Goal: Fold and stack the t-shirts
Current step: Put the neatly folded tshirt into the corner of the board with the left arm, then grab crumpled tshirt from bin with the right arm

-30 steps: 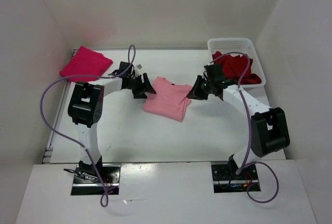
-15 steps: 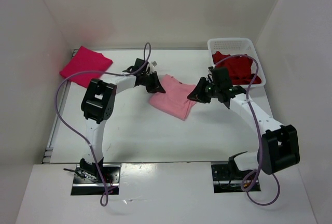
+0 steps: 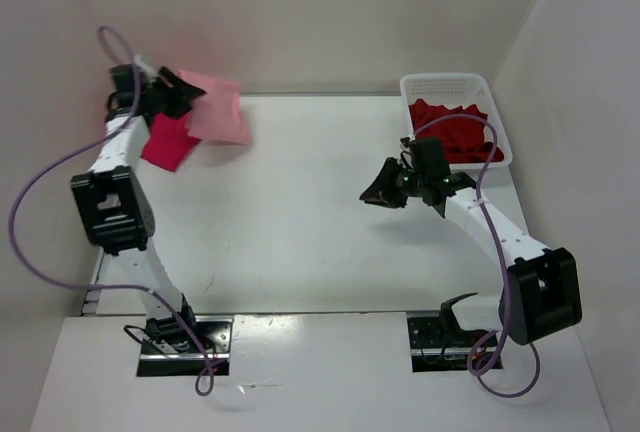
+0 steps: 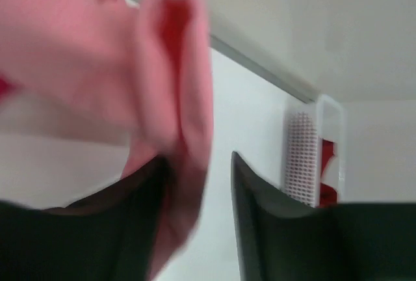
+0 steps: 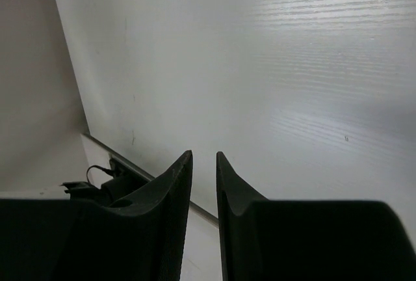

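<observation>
1. The left gripper (image 3: 172, 92) is reached out to the far left corner of the table (image 3: 300, 222), at about 10 o'clock in the overhead view.
2. In the left wrist view, the left gripper (image 4: 198, 157) has its jaws apart. A rolled fold of the pale pink t-shirt (image 4: 97, 53) sits between them. The fold touches the finger at 9 o'clock, and a strip of white table shows between it and the finger at 3 o'clock.
3. From above, the pale pink t-shirt (image 3: 218, 110) spreads from that gripper toward 4 o'clock. It partly covers the bright crimson-pink t-shirt (image 3: 165, 144), which lies folded beneath it at 7 o'clock.
4. The right gripper (image 3: 375, 195) is just right of the table's middle and points toward 9 o'clock.
5. In the right wrist view, the right gripper (image 5: 203, 154) has its jaws slightly parted. Nothing is between them, and only bare table shows through the narrow slit.
6. The dark red t-shirt (image 3: 455, 132) lies crumpled inside the white lattice basket (image 3: 445, 81). The basket stands in the far right corner at about 1 o'clock, behind the right gripper and apart from it.
7. A purple cable (image 3: 40, 202) loops out beside the left arm.
</observation>
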